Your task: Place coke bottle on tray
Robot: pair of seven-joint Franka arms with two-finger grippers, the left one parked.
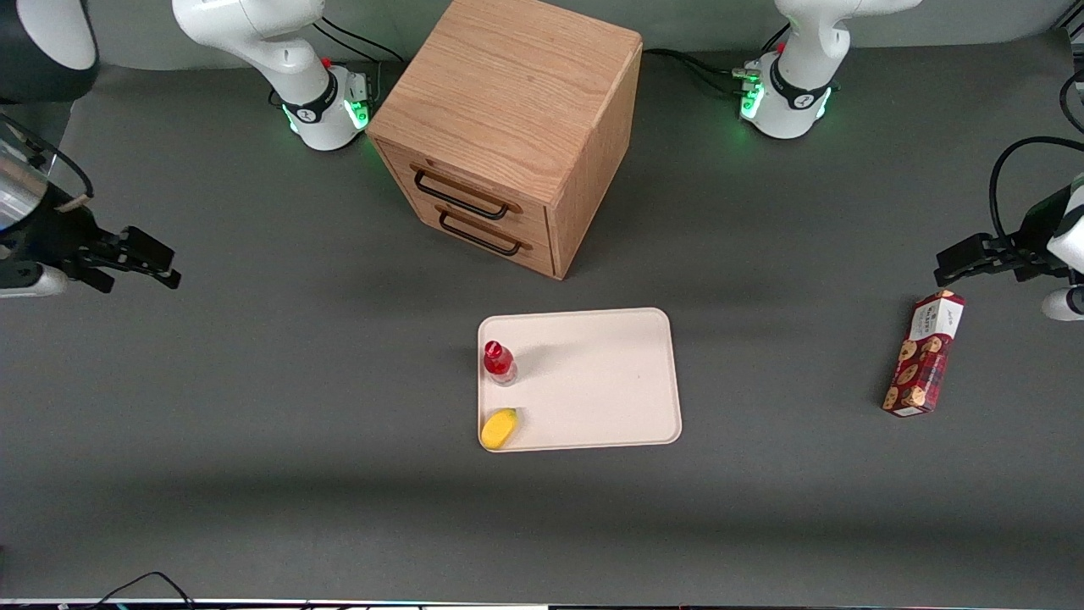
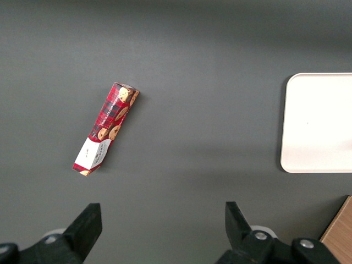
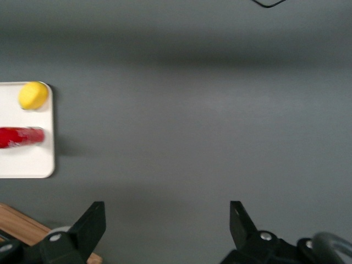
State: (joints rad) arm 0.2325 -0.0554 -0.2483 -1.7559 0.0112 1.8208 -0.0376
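The coke bottle (image 1: 499, 362), small and red with a red cap, stands upright on the cream tray (image 1: 601, 381) near the tray edge toward the working arm's end. The right wrist view shows the coke bottle (image 3: 21, 137) on the tray (image 3: 33, 162). My right gripper (image 1: 152, 258) hangs above bare table well off toward the working arm's end, far from the tray. Its fingers (image 3: 91, 220) stand wide apart with nothing between them; the right gripper (image 3: 165, 223) is open.
A yellow fruit-like object (image 1: 499, 428) lies on the tray's corner nearest the front camera, beside the bottle. A wooden drawer cabinet (image 1: 508, 127) stands farther from the camera than the tray. A red cookie box (image 1: 925, 354) lies toward the parked arm's end.
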